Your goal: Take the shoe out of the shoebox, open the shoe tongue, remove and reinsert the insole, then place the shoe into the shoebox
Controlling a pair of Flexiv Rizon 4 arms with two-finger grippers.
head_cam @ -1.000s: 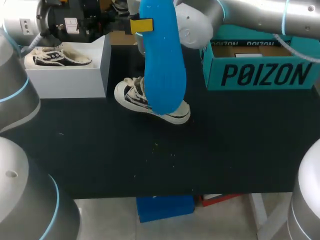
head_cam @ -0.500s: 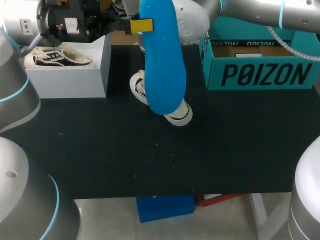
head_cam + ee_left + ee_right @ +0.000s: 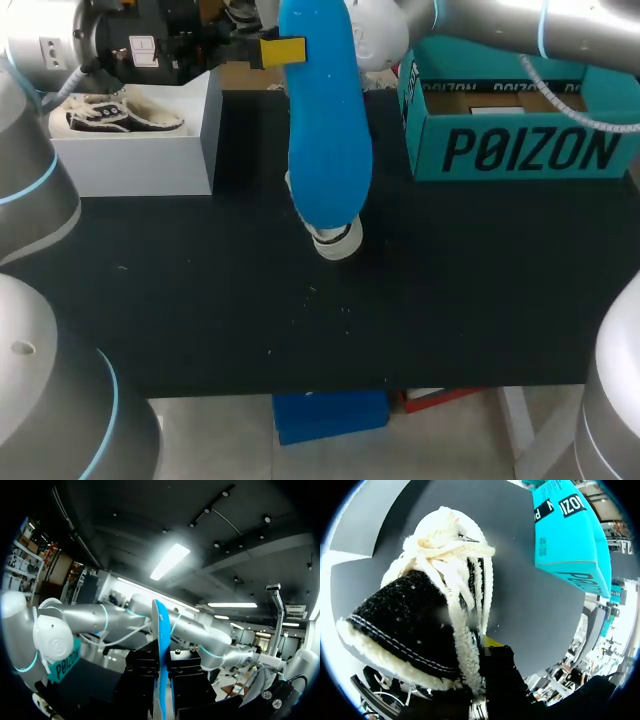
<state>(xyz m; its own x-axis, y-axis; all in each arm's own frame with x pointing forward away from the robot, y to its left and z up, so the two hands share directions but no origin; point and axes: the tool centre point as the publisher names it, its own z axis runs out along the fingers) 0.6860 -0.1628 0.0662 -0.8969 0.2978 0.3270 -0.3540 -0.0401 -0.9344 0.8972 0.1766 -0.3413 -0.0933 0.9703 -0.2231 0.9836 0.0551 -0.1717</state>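
The left gripper (image 3: 290, 50) is clamped on a long blue foam insole (image 3: 325, 120) and holds it upright above the middle of the black table (image 3: 450, 290). In the head view one yellow tip presses on the insole near its top end, and the insole hangs down from there, covering most of what lies behind it. In the left wrist view the insole (image 3: 161, 665) stands edge-on, pinched from both sides between that gripper's dark fingers (image 3: 142, 680) (their yellow tips do not show here).

The right arm (image 3: 520, 25) comes in from the far right corner and passes behind the insole. The right gripper (image 3: 489, 647) grips a low black fabric shoe with white fleecy trim and white laces (image 3: 415, 610) at the heel collar. One yellow tip lies against the fleece; the other is hidden by the shoe. The shoe points away from the gripper, toe towards the table's far side. In the head view only its white heel end shows, below the insole's lower end; whether it touches the table I cannot tell.

A teal cardboard shoebox (image 3: 520, 130), open at the top, stands at the table's far right, apart from the shoe. At the far left stands a white open box (image 3: 140, 155) with a second black-and-white shoe (image 3: 120, 113) lying in it.
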